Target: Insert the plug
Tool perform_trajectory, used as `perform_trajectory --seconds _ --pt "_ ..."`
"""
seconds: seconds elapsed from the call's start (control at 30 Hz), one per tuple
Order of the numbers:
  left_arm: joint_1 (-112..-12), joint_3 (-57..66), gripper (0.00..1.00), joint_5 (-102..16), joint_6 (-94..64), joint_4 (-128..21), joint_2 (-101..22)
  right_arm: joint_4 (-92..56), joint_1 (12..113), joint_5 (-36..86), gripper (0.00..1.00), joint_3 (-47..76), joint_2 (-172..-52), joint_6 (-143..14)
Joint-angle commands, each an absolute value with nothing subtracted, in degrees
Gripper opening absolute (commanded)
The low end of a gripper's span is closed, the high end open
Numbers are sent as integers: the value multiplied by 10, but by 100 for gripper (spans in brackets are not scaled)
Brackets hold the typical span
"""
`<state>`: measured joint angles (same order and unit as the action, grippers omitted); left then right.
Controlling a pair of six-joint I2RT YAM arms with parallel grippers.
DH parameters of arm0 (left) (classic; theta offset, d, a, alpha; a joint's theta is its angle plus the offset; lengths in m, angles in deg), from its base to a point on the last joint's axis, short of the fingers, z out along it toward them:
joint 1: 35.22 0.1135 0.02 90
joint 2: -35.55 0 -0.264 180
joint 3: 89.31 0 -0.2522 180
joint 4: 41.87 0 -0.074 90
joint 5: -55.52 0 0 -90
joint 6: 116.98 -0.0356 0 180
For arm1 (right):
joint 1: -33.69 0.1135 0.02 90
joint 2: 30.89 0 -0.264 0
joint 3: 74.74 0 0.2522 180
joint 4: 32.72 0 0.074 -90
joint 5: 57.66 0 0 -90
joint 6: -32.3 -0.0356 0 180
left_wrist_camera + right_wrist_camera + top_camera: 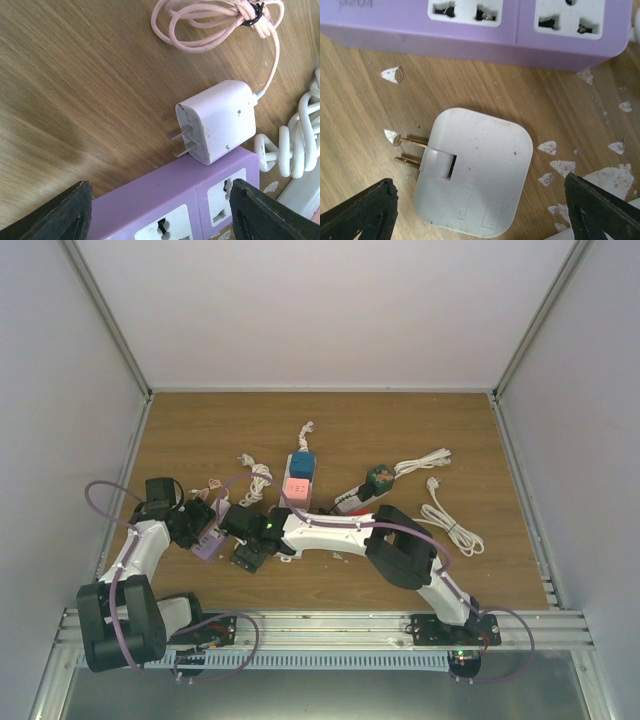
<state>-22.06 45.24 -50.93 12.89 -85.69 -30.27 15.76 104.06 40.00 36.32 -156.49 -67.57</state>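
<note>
A purple power strip [208,543] lies at the left of the table. In the left wrist view its sockets face up [165,200] between the fingers of my open left gripper [160,212], which straddles it. A white charger [220,122] with two prongs and a pink lead lies against the strip's far side. In the right wrist view a flat white plug [475,175] with two brass prongs lies on the wood just below the strip [470,35]. My right gripper [480,200] is open, with one finger on each side of the plug, not touching it.
A white strip with pink and blue blocks [298,480] lies mid-table. Another strip with a green plug [372,482] and white coiled leads [450,525] lie to the right. A pink lead coil [210,25] and a white lead [300,135] lie beside the charger.
</note>
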Motion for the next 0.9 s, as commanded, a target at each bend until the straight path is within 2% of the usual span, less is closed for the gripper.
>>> perform_trajectory --seconds 0.0,0.17,0.47,0.7,0.87 --pt "-212 462 75 -527 118 -825 -303 180 1047 392 90 357 -1571 -669" --pt "-211 465 75 -535 118 -819 -311 194 1049 397 82 354 -1576 -656" --pt "-209 465 76 -517 124 -824 -302 222 1049 405 81 384 -1610 -659" --pt "-208 465 75 -513 125 -826 -297 223 1049 403 62 388 -1610 -674" --pt "-208 469 75 -522 125 -824 -298 182 1048 427 57 364 -1574 -687"
